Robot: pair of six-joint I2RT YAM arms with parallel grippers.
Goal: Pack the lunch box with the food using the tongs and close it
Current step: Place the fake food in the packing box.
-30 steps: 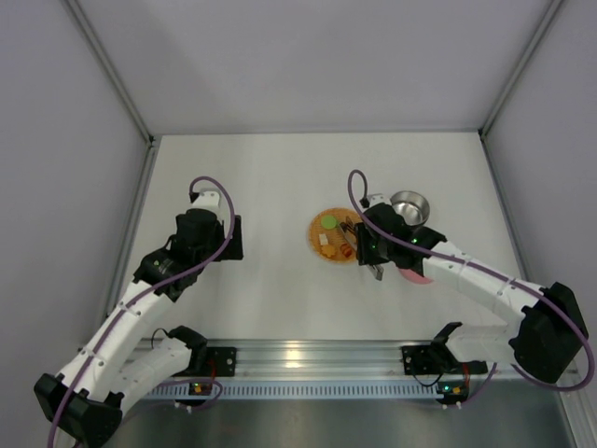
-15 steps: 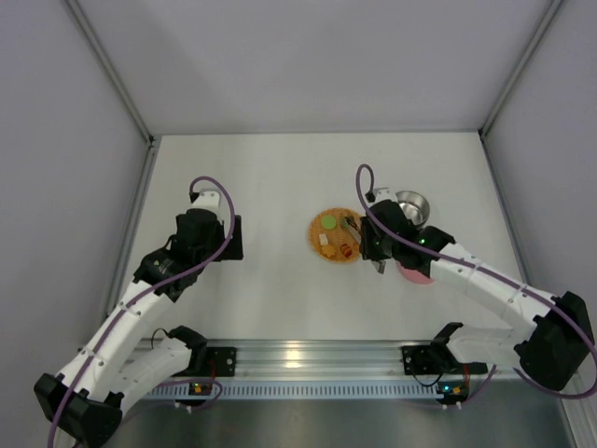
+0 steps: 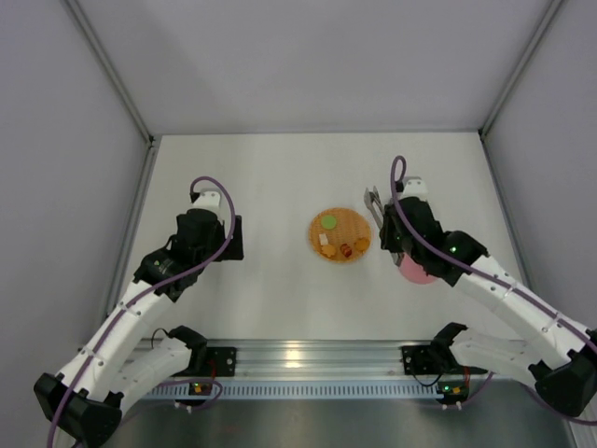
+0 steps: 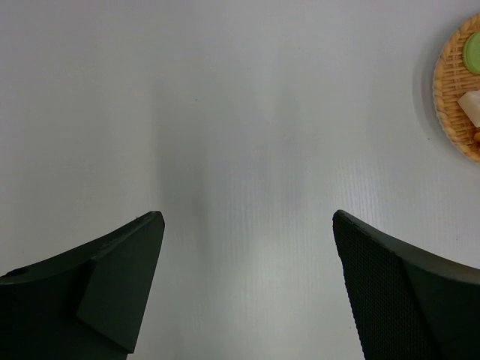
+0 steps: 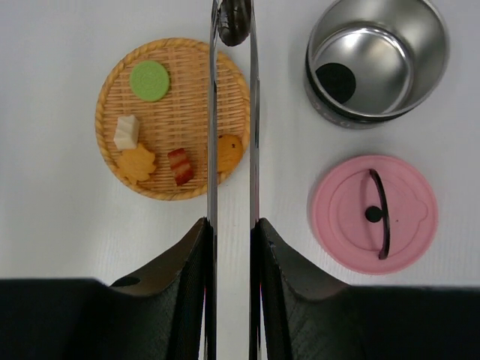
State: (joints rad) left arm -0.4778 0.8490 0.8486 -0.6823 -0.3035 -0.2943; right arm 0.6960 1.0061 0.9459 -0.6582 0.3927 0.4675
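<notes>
My right gripper (image 5: 232, 225) is shut on the tongs (image 5: 212, 135), whose two slim arms run up the right wrist view. Their tips hold a small dark piece (image 5: 234, 21) above the far right rim of the orange woven plate (image 5: 109, 90). On the plate lies food: a green disc (image 5: 149, 80), a pale chunk (image 5: 127, 131), an orange flower piece (image 5: 136, 163), a red-brown piece (image 5: 180, 166) and an orange round piece (image 5: 229, 152). The lunch box (image 5: 375, 60) stands open to the right with a black piece (image 5: 335, 81) inside. Its pink lid (image 5: 373, 214) lies flat nearer me. My left gripper (image 4: 247, 217) is open over bare table.
In the top view the right arm (image 3: 438, 247) covers the lunch box and part of the pink lid (image 3: 415, 273). The tongs (image 3: 373, 201) stick out just right of the plate (image 3: 340, 217). White walls close the table at the back and both sides.
The right arm has swung right and lifted the tongs off the plate. A dark piece is gone from the plate. The bowl has become hidden under the arm in the top view. The left arm is still.
</notes>
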